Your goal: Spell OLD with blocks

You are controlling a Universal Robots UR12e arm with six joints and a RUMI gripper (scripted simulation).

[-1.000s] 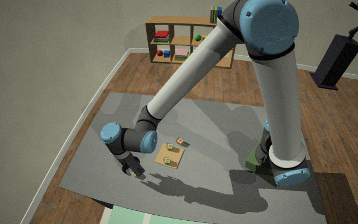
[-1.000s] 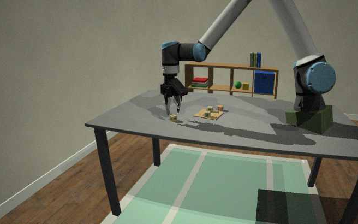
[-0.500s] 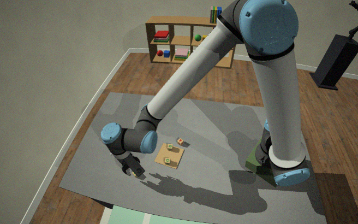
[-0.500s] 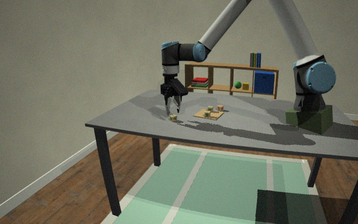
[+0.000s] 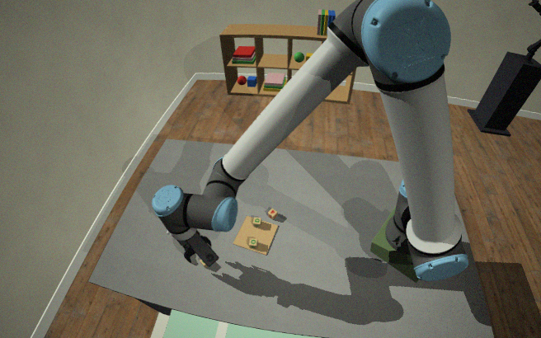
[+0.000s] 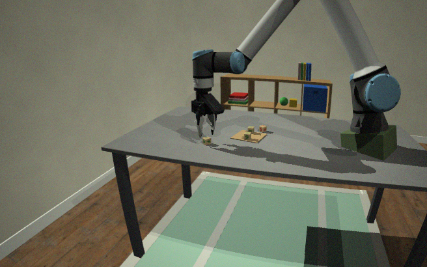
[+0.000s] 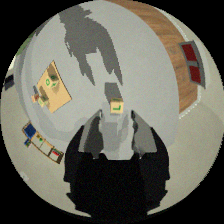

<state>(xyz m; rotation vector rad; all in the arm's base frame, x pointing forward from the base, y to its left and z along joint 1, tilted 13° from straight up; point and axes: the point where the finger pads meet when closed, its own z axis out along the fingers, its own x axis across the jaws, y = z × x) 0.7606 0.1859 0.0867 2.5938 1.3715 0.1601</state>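
Observation:
My gripper (image 6: 206,135) (image 7: 116,110) is part open and empty. Its fingertips hang just above the table beside the L block (image 5: 203,263) (image 6: 207,140) (image 7: 116,106), which lies off the mat with a green L on top. The tan mat (image 5: 242,236) (image 6: 238,135) (image 7: 61,97) carries the O block (image 5: 252,241) (image 6: 247,135) (image 7: 51,81) and the green-lettered D block (image 5: 256,220) (image 6: 250,129), with a gap between them. The fourth block (image 5: 272,212) (image 6: 262,128), with a red mark, lies off the mat near the D block; its letter is unreadable.
The grey table (image 5: 306,268) (image 6: 162,146) carries the blocks, the mat and the green base stand (image 5: 379,247) (image 6: 379,146) under the arm. A wooden shelf (image 5: 272,29) (image 6: 261,78) stands behind the table.

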